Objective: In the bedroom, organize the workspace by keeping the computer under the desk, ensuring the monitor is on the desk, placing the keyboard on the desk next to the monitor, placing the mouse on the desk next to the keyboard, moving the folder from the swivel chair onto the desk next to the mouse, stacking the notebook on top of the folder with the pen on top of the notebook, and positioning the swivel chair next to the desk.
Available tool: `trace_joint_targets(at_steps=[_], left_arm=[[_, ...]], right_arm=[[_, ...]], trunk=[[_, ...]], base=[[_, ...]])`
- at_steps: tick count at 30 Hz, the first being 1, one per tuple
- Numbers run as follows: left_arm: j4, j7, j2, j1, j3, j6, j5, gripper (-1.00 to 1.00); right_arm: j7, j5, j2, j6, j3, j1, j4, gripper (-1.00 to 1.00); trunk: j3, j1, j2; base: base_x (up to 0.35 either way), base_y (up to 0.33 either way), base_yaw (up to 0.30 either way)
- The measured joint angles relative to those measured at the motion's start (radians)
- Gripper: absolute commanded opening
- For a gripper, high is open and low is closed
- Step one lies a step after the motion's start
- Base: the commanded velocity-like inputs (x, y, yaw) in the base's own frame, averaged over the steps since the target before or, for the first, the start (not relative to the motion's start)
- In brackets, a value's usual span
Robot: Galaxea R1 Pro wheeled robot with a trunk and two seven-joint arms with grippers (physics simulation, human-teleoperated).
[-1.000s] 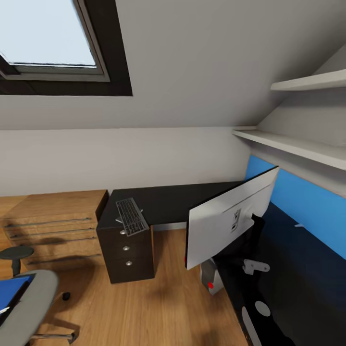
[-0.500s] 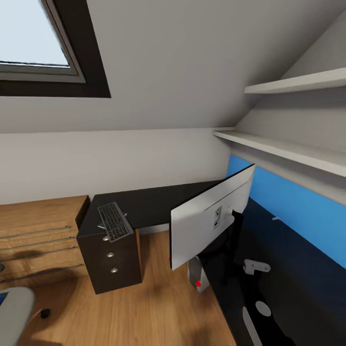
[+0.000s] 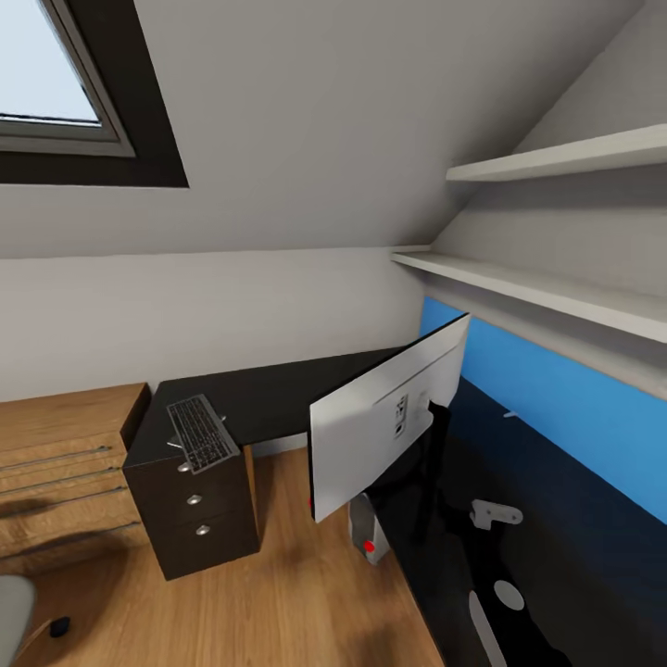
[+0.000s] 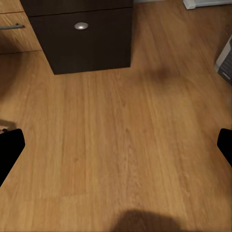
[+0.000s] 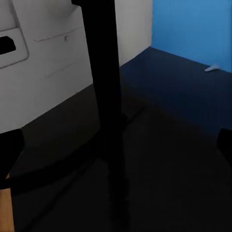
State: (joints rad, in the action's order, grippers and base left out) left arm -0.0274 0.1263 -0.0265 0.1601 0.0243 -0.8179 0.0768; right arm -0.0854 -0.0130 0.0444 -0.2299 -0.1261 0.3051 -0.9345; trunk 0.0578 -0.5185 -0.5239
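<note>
Left gripper [image 4: 116, 145] is spread and empty, fingertips at the frame edges over bare wood floor [image 4: 125, 125], near the black drawer unit [image 4: 82, 36]. Right gripper [image 5: 116, 145] is likewise spread, holding nothing, over the desk [image 3: 278, 394] just beside the monitor [image 3: 371, 435] neck. Keyboard [image 3: 200, 434] lies at the desk's left end, above the drawers. Computer [image 3: 364, 530] stands on the floor under the monitor edge. Likely step: reaching the desk; next move probably calls for shifting the keyboard next to the monitor.

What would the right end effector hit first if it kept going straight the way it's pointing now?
Most likely the monitor's thin black neck, which stands dead ahead between the fingers of the right end effector, above the desk. Depth is hard to judge.
</note>
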Motion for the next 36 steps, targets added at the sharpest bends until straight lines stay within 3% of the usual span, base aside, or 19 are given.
trace_joint_targets(at_steps=[17,23,25,26,36], left_arm=[[-0.001,0.000,0.000,0.000,0.000,0.003,0.000,1.00],[-0.052,-0.004,-0.001,-0.001,0.000,0.133,0.067,1.00],[-0.088,-0.007,-0.001,-0.001,0.000,0.191,0.087,1.00],[-0.127,-0.008,-0.001,-0.001,-0.001,0.250,0.097,1.00],[-0.341,-0.007,0.000,-0.001,-0.001,0.525,0.115,1.00]], right_arm=[[-0.001,-0.001,-0.001,-0.001,0.000,0.000,0.019,1.00],[-0.002,-0.001,0.000,-0.004,0.000,0.000,0.021,1.00],[-0.006,-0.001,0.000,-0.004,0.000,0.000,0.020,1.00],[-0.013,-0.001,0.000,-0.002,-0.001,0.001,0.019,1.00],[-0.104,-0.001,0.002,0.012,0.001,0.001,0.011,1.00]], trunk=[[0.053,-0.065,-0.119],[0.072,-0.088,-0.161],[0.078,-0.096,-0.176],[0.081,-0.100,-0.183],[0.113,-0.138,-0.253]], base=[[0.000,0.000,-0.005],[0.000,0.000,0.000],[0.000,0.000,0.000],[0.000,0.000,0.000],[0.000,0.000,0.000]])
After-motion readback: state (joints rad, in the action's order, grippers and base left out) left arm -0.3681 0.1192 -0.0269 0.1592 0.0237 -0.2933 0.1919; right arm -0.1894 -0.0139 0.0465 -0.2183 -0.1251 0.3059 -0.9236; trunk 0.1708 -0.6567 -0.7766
